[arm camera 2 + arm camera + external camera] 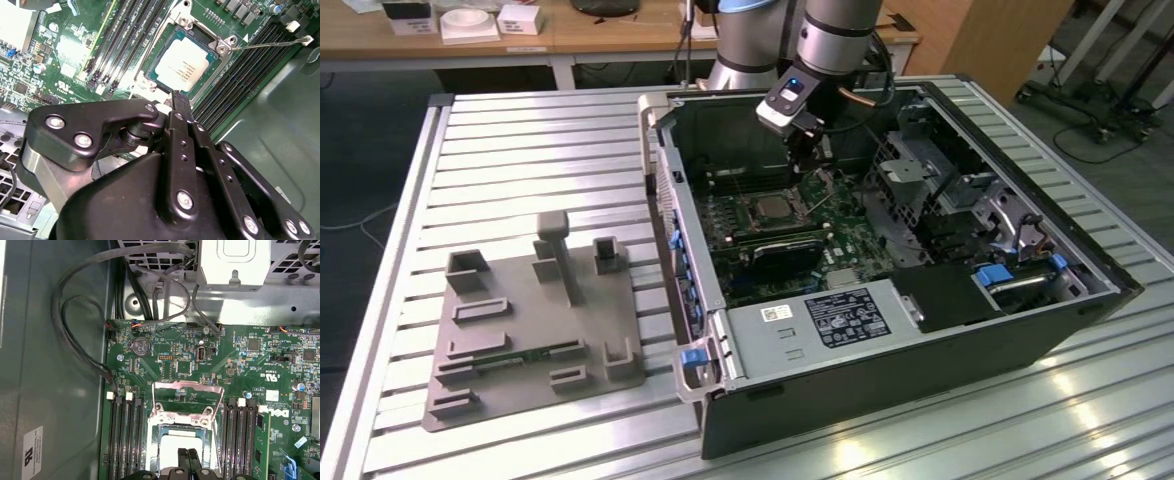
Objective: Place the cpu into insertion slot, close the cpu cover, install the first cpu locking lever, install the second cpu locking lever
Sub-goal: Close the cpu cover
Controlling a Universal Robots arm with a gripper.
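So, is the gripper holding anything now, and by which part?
Nothing is held. The gripper has its jaws shut together with nothing between them, its tip beside the cpu, which lies in the insertion slot.

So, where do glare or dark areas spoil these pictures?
In the exterior view, bright light patches glare on the ribbed table. In the second wrist view, the top of the chip is washed out almost white. In the first wrist view, the metal cover shines and the case wall is dim.

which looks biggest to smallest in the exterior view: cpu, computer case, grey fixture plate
1. computer case, clearly the largest
2. grey fixture plate
3. cpu, by far the smallest
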